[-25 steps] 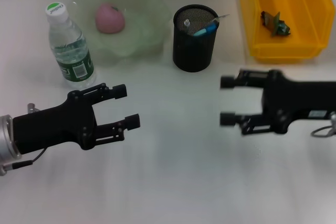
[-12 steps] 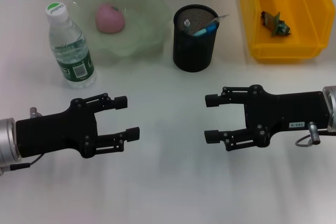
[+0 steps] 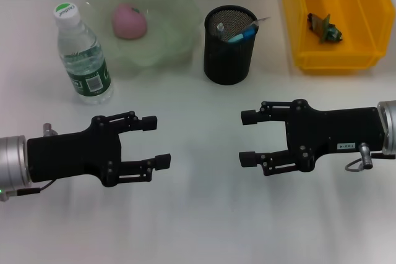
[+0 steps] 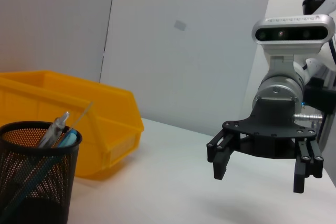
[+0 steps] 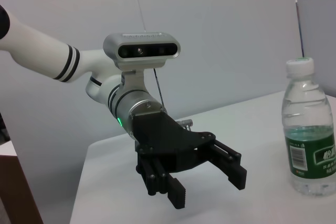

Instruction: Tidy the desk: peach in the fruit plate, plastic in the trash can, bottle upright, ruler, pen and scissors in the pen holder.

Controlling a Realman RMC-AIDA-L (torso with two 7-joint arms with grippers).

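A pink peach (image 3: 129, 21) lies in the pale green fruit plate (image 3: 173, 17) at the back. To its left a clear bottle (image 3: 83, 55) (image 5: 309, 129) with a green label stands upright. The black mesh pen holder (image 3: 229, 46) (image 4: 32, 182) holds a pen and other items. A crumpled piece of plastic (image 3: 324, 28) lies in the yellow trash can (image 3: 365, 4) (image 4: 100, 124) at the back right. My left gripper (image 3: 156, 141) (image 5: 210, 177) hovers open over the near left of the table. My right gripper (image 3: 246, 138) (image 4: 260, 169) hovers open at the near right, facing it.
The white table (image 3: 204, 214) carries nothing between the two grippers. A grey wall stands behind the table's far edge.
My right gripper came down and leftwards from nearer the trash can to face the left one. My left gripper shifted slightly right and nearer. Both stayed open.
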